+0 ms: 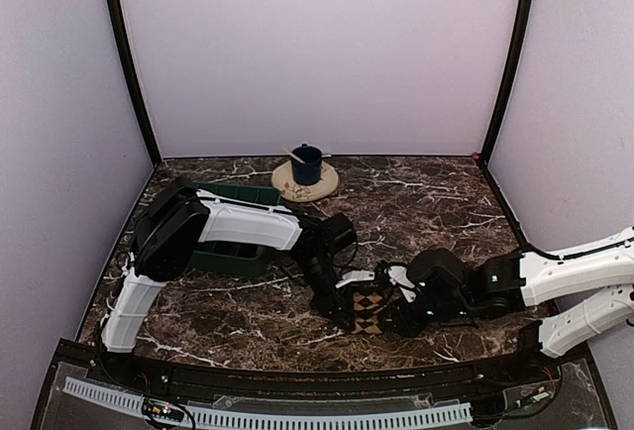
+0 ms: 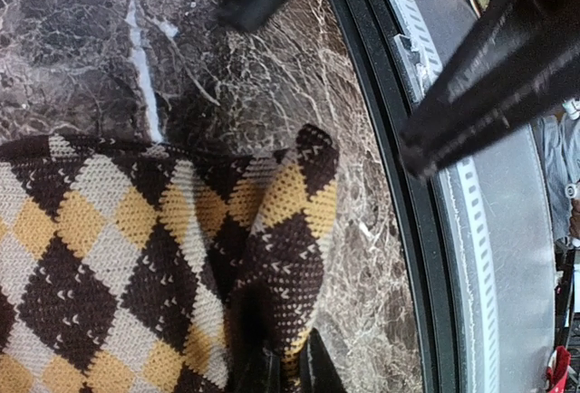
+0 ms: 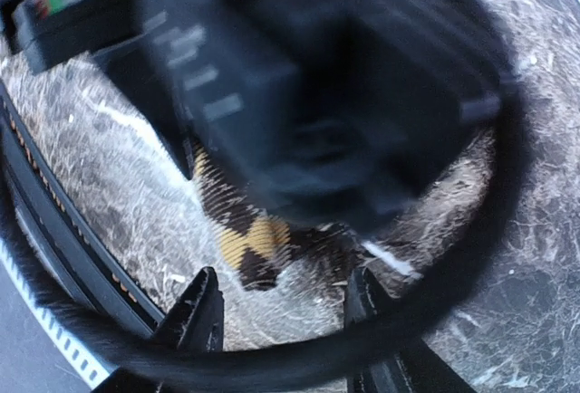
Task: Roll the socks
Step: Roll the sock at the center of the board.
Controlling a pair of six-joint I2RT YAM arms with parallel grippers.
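At the marble table's (image 1: 446,202) six-o'clock edge, the left arm (image 1: 248,227) bends in from nine o'clock, the left gripper (image 2: 288,368) pinching a raised fold of the checkered sock (image 2: 109,257) that otherwise lies flat there, while the right arm (image 1: 575,271) reaches low from three o'clock, the right gripper (image 3: 281,280) partly open and facing the sock.

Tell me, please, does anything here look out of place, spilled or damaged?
Nothing is spilled or damaged. Only the checkered sock is askew: one edge stands up in a bunched fold, pinched in the left tool, while the rest lies flat on the table.
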